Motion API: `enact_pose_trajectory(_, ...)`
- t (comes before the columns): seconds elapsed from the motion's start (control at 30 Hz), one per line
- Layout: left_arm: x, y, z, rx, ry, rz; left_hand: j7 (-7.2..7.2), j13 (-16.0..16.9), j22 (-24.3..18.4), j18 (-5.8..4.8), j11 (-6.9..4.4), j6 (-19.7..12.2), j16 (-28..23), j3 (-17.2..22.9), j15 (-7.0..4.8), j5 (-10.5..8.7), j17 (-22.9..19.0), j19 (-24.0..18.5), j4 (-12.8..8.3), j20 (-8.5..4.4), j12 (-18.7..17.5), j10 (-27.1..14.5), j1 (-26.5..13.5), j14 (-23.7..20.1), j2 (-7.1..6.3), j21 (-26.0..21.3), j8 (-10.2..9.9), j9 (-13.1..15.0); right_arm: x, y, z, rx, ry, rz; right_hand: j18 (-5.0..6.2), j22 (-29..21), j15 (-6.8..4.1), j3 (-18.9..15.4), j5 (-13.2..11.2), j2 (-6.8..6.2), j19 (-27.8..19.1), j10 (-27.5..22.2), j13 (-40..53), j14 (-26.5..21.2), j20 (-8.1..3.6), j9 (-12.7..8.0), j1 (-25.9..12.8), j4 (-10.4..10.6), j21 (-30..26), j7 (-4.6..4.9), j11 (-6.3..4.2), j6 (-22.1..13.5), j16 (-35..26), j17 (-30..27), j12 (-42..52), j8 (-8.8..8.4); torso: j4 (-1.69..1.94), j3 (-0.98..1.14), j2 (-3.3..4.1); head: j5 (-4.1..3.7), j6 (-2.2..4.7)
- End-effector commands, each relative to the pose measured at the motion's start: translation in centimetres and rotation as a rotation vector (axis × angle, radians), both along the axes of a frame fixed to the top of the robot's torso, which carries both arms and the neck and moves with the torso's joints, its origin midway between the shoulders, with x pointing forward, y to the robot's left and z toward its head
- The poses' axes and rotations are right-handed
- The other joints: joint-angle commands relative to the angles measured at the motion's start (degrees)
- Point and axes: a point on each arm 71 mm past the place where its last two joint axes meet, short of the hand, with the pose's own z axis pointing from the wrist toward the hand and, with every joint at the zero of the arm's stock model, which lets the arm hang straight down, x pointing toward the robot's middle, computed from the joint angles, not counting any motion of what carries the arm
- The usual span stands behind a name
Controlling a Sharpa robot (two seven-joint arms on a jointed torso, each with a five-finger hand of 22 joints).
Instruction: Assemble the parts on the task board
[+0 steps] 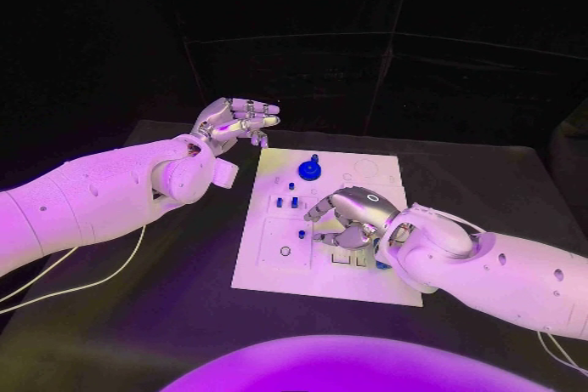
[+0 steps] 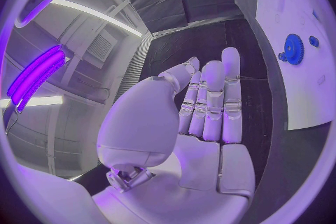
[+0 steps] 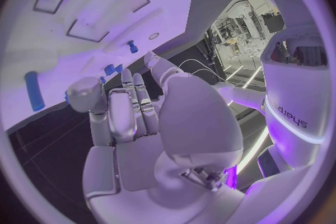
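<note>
White board (image 1: 276, 269) lies under the right hand (image 1: 353, 215), whose curled fingers hover over the small blue pegs (image 1: 285, 202), likely lining up a pick; left hand (image 1: 233, 120) parked open beyond, holding nothing, blue gear (image 1: 310, 167) between

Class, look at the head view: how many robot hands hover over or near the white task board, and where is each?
2. The left hand is raised beyond the task board's far left corner, holding nothing. The right hand is over the board's middle right; parts beneath it may be hidden.
</note>
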Motion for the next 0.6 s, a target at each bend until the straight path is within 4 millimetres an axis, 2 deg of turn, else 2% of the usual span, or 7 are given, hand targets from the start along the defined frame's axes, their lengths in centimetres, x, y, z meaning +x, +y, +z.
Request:
enact_pose_trajectory(0.03, 0.0, 0.0, 0.2, -0.011, -0.005, -0.009, 0.24, -0.05, -0.10, 0.39, 0.19, 0.11, -0.22, -0.12, -0.07, 0.29, -0.16, -0.32, -0.36, -0.01, 0.28, -0.44, 0.48, -0.35, 0.04, -0.40, 0.44, -0.09, 1.3, -1.6, 1.2, -0.001, 0.072, -0.087, 0.96, -0.75, -0.14, -2.62, -2.08, -0.46, -0.21, -0.81, -0.18, 1.08, -0.24, -0.16, -1.94, 0.90, -0.80, -0.43, -0.24, -0.94, -0.19, -0.03, 0.09, -0.27, -0.15, -0.02, -0.02, -0.40, 0.41)
enact_pose_trajectory(0.13, 0.0, 0.0, 0.2, -0.011, -0.005, -0.011, 0.27, -0.09, -0.15, 0.38, 0.22, 0.07, -0.28, -0.18, -0.03, 0.26, -0.33, -0.34, -0.41, 0.02, 0.43, -0.56, 0.43, -0.37, 0.08, -0.47, 0.53, -0.11, 2.6, -3.5, 2.5, -0.060, 0.079, -0.135, 1.23, -2.59, 0.04, -6.90, -2.90, -0.75, -1.02, -3.25, -0.16, 0.68, -0.19, -0.14, -2.30, 1.78, -1.95, -1.14, 0.04, -2.91, -0.82, -1.19, 0.11, -0.21, 0.01, -0.08, 0.01, -1.10, 0.93)
enact_pose_trajectory(0.27, 0.0, 0.0, 0.2, -0.012, -0.004, -0.012, 0.27, -0.09, -0.15, 0.38, 0.22, 0.07, -0.28, -0.18, -0.03, 0.26, -0.33, -0.34, -0.41, 0.02, 0.43, -0.56, 0.43, -0.37, 0.08, -0.47, 0.53, -0.11, 3.6, -5.0, 3.6, -0.117, 0.048, -0.167, 1.27, -3.13, 0.22, -11.90, -2.66, 0.08, -1.11, -4.91, -0.08, 0.59, 0.09, -0.05, -0.47, 2.65, -2.37, -1.57, 0.37, -3.38, -0.82, -1.49, 1.06, -0.12, -0.03, -0.07, -0.04, -1.47, 1.19)
enact_pose_trajectory(0.4, 0.0, -0.1, 0.2, -0.012, -0.004, -0.014, 0.27, -0.09, -0.15, 0.38, 0.22, 0.07, -0.28, -0.18, -0.03, 0.26, -0.33, -0.34, -0.41, 0.02, 0.43, -0.56, 0.43, -0.37, 0.08, -0.47, 0.53, -0.11, 4.1, -6.0, 4.0, -0.187, 0.017, -0.187, 1.26, -3.19, 0.39, -14.61, -2.69, 0.51, -0.88, -6.12, -0.15, 0.89, 0.25, -0.01, 1.33, 3.25, -2.40, -2.25, 0.46, -3.30, -0.34, -1.01, 1.61, -0.08, 0.10, -0.08, 0.03, -1.88, 1.44)
enact_pose_trajectory(0.6, 0.0, -0.1, 0.1, -0.012, -0.002, -0.015, 0.27, -0.09, -0.15, 0.38, 0.22, 0.07, -0.28, -0.18, -0.03, 0.26, -0.33, -0.34, -0.41, 0.02, 0.43, -0.56, 0.43, -0.37, 0.08, -0.47, 0.53, -0.11, 4.3, -6.6, 3.8, -0.265, 0.012, -0.191, 1.28, -3.34, 0.42, -15.79, -2.52, 1.20, -0.80, -6.52, -0.12, 0.92, 0.29, 0.07, 3.02, 3.65, -2.50, -2.35, 0.50, -2.66, -0.25, -1.05, 2.27, 0.07, 0.01, -0.08, 0.08, -2.03, 1.61)
